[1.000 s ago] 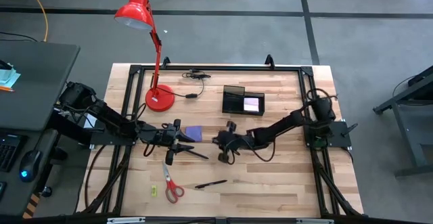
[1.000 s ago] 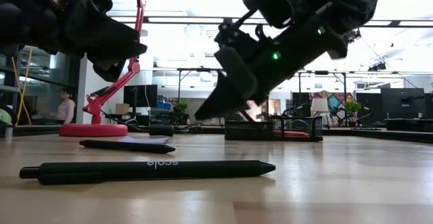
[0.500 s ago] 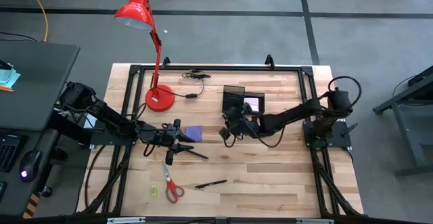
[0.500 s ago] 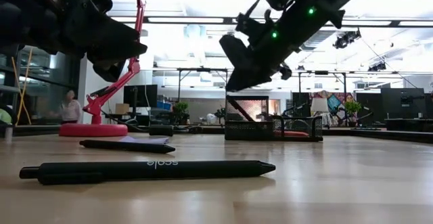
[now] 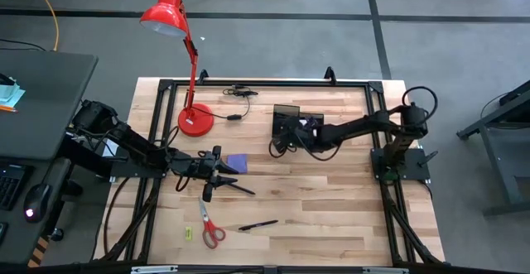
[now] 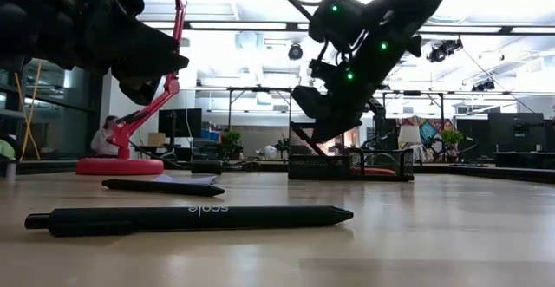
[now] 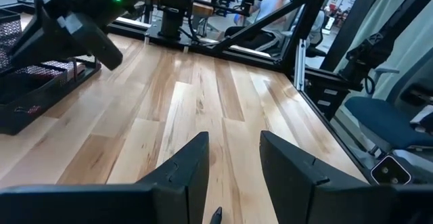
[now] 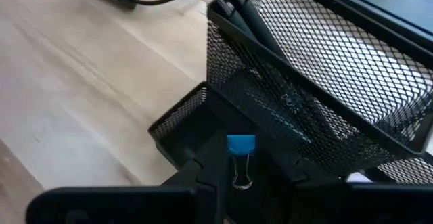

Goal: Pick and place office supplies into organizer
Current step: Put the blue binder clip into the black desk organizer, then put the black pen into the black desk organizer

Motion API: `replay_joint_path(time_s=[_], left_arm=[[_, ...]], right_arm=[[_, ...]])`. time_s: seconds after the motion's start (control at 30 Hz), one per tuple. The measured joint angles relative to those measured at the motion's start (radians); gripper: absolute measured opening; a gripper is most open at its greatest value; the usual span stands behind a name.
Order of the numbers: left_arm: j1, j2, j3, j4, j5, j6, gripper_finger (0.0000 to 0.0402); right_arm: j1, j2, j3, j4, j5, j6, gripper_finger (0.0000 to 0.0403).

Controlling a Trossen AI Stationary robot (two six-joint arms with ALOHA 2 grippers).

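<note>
Black mesh organizer [image 5: 298,123] sits behind purple note pad [image 5: 238,163], red-handled scissors [image 5: 210,228] and a black pen [image 5: 258,224].

Grey floor [image 5: 273,46] with dark lines; dark desk [image 5: 41,100] at left

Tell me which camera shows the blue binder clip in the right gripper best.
The right wrist view: the blue binder clip sits pinched in the right gripper, just above the organizer. In the high and low views the arm hides it; the left wrist view does not show it either.
</note>
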Motion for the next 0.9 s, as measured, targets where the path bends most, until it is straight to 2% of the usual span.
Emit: replay_joint_path(time_s=[0.37, 0.67, 0.9], left_arm=[[0.000, 0.000, 0.000, 0.000, 0.000, 0.001, 0.0117], [0.000, 0.000, 0.000, 0.000, 0.000, 0.003, 0.0117], [0.000, 0.000, 0.000, 0.000, 0.000, 0.003, 0.0117]], right_arm=[[-0.016, 0.000, 0.000, 0.019, -0.011, -0.019, 0.0061], [-0.025, 0.000, 0.000, 0.021, 0.037, -0.026, 0.0129], [0.003, 0.000, 0.000, 0.042, -0.051, -0.116, 0.0167]])
